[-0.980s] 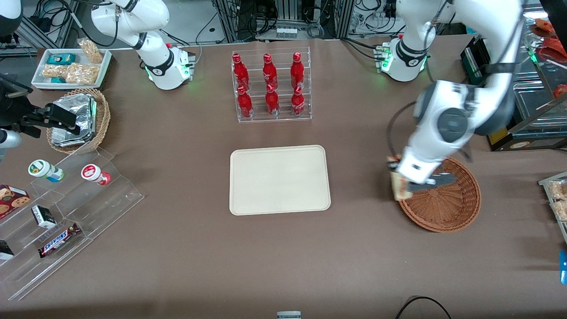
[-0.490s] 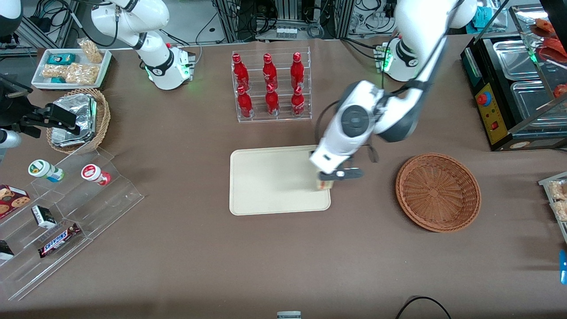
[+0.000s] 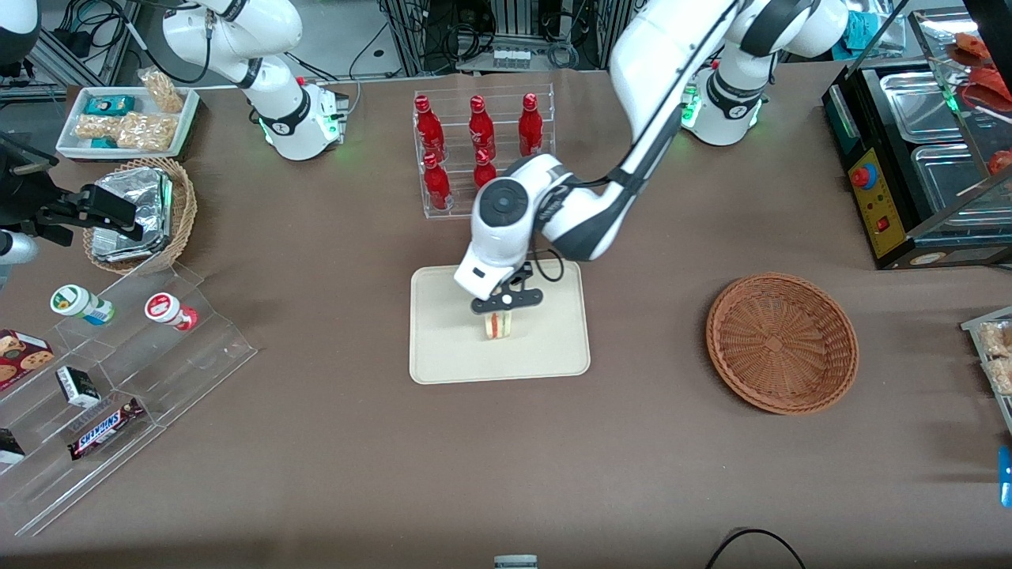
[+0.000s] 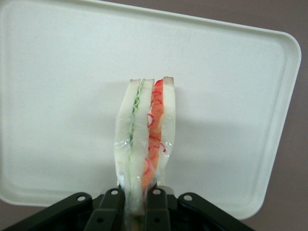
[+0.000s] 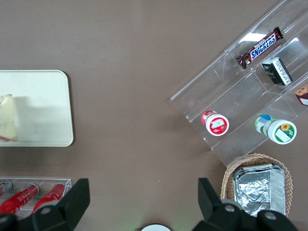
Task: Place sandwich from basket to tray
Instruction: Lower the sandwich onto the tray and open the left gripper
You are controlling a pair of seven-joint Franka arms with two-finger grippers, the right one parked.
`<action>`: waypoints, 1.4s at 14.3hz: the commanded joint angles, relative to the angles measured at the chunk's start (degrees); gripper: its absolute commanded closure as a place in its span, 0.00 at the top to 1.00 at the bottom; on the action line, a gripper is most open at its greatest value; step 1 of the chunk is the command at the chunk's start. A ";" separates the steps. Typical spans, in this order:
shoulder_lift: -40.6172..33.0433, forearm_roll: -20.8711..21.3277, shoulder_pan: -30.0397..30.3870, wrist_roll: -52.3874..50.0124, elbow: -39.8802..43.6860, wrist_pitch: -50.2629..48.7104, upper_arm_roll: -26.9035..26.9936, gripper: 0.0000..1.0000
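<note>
The sandwich [image 3: 497,325] is a plastic-wrapped wedge of pale bread with red, orange and green filling. My left gripper [image 3: 504,310] is shut on it and holds it over the middle of the cream-beige tray [image 3: 443,356]. In the left wrist view the fingers [image 4: 111,207] pinch the sandwich [image 4: 145,134] at its near end, with the tray [image 4: 57,96] right under it. I cannot tell whether the sandwich touches the tray. The sandwich also shows at the edge of the right wrist view [image 5: 8,118]. The reddish-brown basket [image 3: 783,344] lies empty toward the working arm's end of the table.
A clear rack of red bottles [image 3: 478,154] stands just farther from the front camera than the tray, partly hidden by my arm. A clear stepped shelf with snacks [image 3: 103,379], a tan basket with foil packets [image 3: 138,213] and a white snack tray [image 3: 126,118] lie toward the parked arm's end.
My left gripper has carried the sandwich from the basket's rim across the table to above the tray's middle. The basket is left empty.
</note>
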 commanded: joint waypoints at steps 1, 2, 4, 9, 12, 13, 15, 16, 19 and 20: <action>2.15 5.24 -1.16 -4.84 2.23 1.17 1.01 0.03; 2.33 5.51 -1.16 -4.85 2.23 1.26 0.92 0.03; 3.03 5.86 -1.24 -4.41 2.05 2.75 0.92 0.03; 4.00 6.84 -1.42 -4.93 1.52 6.63 0.84 0.62; 3.13 7.09 -1.51 -4.85 1.61 6.02 0.84 1.00; 1.73 7.09 -1.51 -4.59 1.53 5.05 0.92 1.00; -1.34 6.66 -0.81 -4.93 1.61 0.85 0.92 1.00; -3.97 6.57 -0.89 -4.94 1.09 -1.78 1.10 1.00; -9.52 2.38 1.37 -4.41 -1.62 -7.86 3.72 1.00; -11.97 2.00 2.52 -4.15 -4.95 -8.66 3.74 1.00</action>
